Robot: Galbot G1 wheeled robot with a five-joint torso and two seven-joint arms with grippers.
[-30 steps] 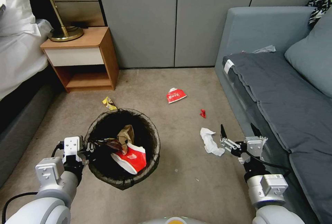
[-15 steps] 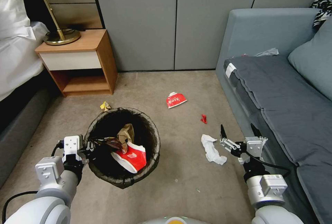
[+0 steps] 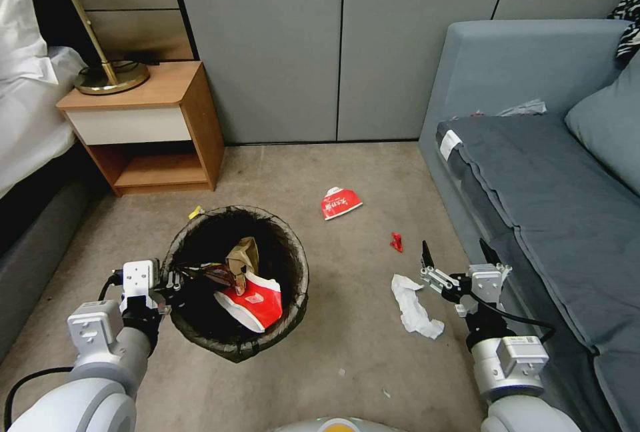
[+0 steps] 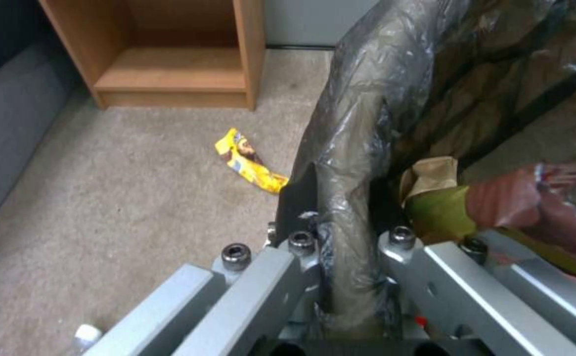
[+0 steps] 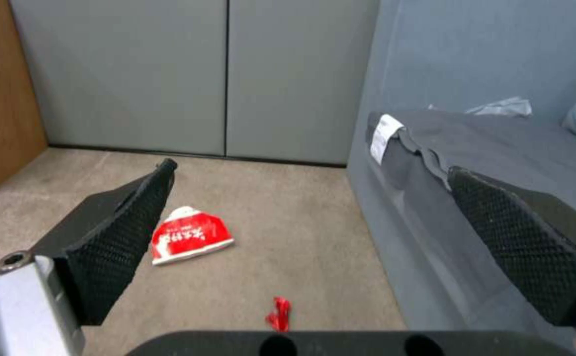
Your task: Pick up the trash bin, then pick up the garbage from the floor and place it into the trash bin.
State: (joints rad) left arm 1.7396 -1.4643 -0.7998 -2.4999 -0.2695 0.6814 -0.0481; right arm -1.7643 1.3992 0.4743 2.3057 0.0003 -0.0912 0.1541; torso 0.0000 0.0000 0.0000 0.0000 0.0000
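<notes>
- The trash bin (image 3: 237, 279) hangs above the carpet, its bagged rim pinched by the left claw (image 3: 175, 283); a red carton (image 3: 253, 305) lies inside.
- Crumpled white paper (image 3: 413, 307) lies just beside the spread right claw (image 3: 457, 253).
- Another red carton (image 3: 341, 203) and a red scrap (image 3: 396, 241) lie farther off.

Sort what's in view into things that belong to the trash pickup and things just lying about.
Job: trash bin, held at its rim by the left gripper; red-and-white carton, red scrap, crumpled white paper, yellow wrapper on the floor; open right gripper.

Lying about: nightstand, lamp, sofa, bed.
</notes>
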